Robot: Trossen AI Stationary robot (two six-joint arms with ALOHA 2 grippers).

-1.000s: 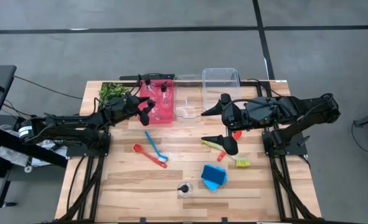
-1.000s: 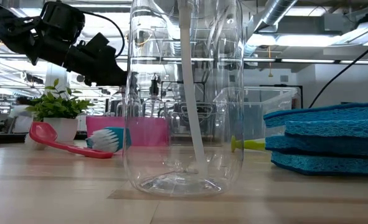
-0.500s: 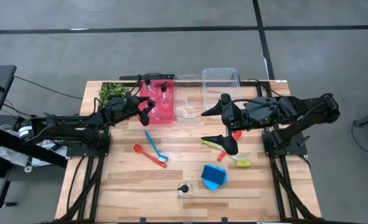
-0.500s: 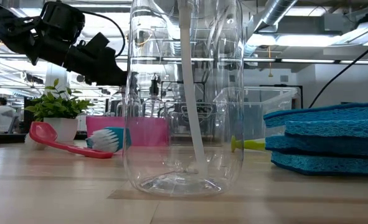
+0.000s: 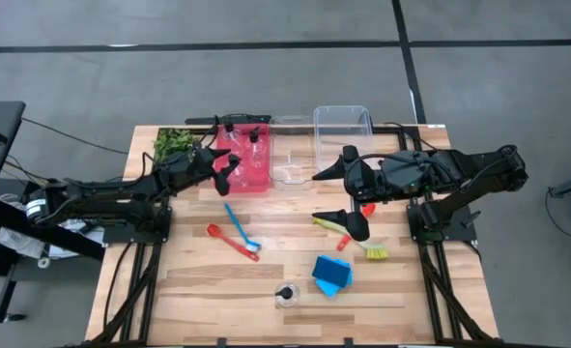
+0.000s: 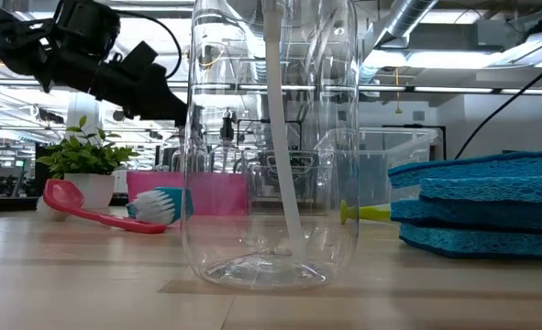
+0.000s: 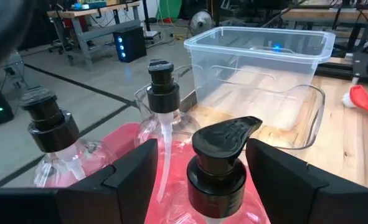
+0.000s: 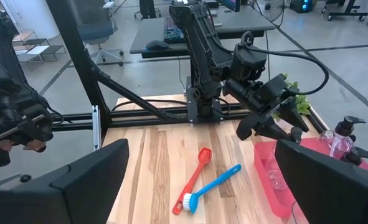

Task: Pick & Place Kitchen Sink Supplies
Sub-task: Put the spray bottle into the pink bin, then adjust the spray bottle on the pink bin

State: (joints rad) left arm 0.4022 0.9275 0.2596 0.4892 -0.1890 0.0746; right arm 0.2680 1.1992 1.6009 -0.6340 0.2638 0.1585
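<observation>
Three clear bottles with black pump caps stand in the red bin (image 5: 246,159). My left gripper (image 7: 201,149) hovers open over the bin, its fingers on either side of the nearest bottle's pump cap (image 7: 224,155) without touching it. A fourth bottle (image 5: 287,295) stands on the table's near part, beside the stacked blue sponges (image 5: 331,274). The blue brush (image 5: 239,227) and red brush (image 5: 229,239) lie mid-table. My right gripper (image 5: 335,195) hangs wide open above the yellow-green brush (image 5: 355,239), apart from it.
A leafy plant (image 5: 174,143) stands left of the red bin. A large clear bin (image 5: 343,124) and a small clear tray (image 5: 290,166) sit at the far edge. A small red utensil (image 5: 366,208) lies under my right arm. Bare wood shows on the near left.
My left gripper has risen a little over the red bin, still open. Nothing else has moved.
</observation>
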